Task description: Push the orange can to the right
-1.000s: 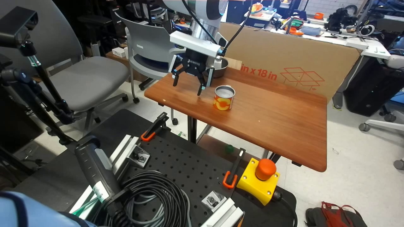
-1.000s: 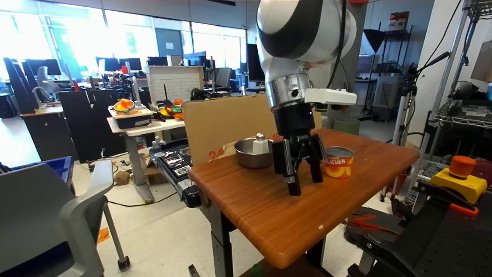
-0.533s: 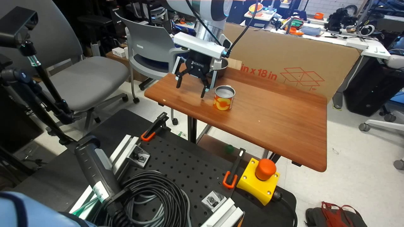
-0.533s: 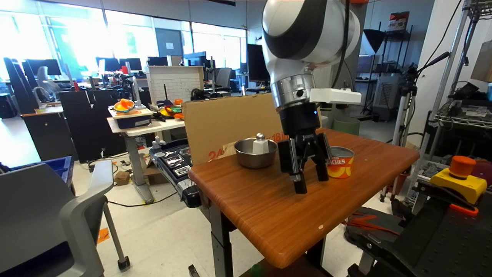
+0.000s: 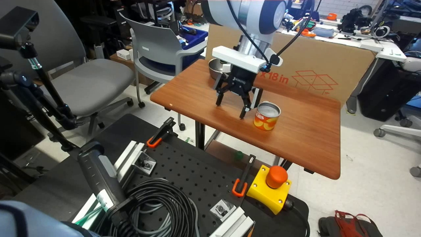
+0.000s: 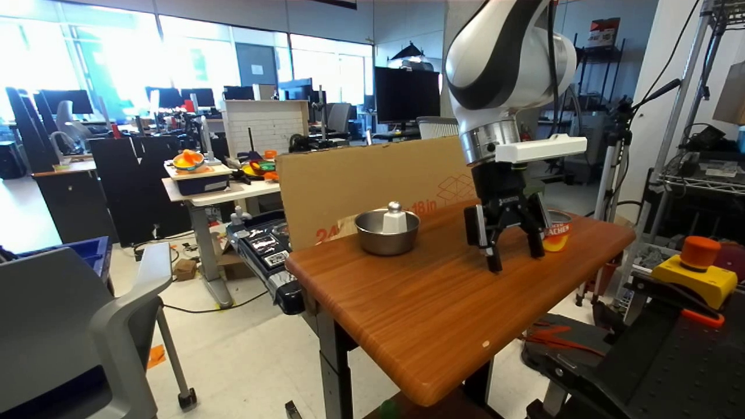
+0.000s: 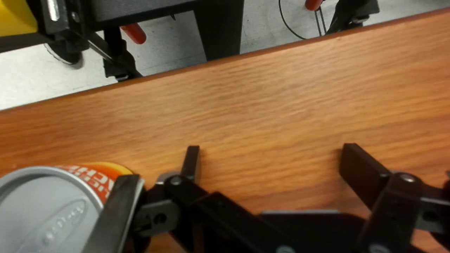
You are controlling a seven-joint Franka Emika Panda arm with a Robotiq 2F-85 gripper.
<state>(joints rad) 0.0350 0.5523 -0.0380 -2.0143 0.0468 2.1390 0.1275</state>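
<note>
Hand (image 5: 230,108) spread, low over wood surface (image 5: 302,141), orange can (image 5: 267,116) just beside one finger (image 7: 191,163).

Can upright, silvery end up, label lettering only partly readable; right of the hand in both exterior views, cut off at lower left in wrist view. Sits outside the finger gap; finger-to-can contact, can't tell. Fingers well apart, bare wood between them in wrist view; tips close to surface, touching or not, can't tell. Metal bowl (image 6: 387,244) on same surface, well apart from can, white object with silver knob (image 6: 394,222) standing in it. Cardboard (image 6: 361,180) with red print upright behind. In an exterior view, yellow box with orange button (image 5: 268,191) at edge of black bench (image 5: 197,171), coiled black cable (image 5: 181,200) near.
</note>
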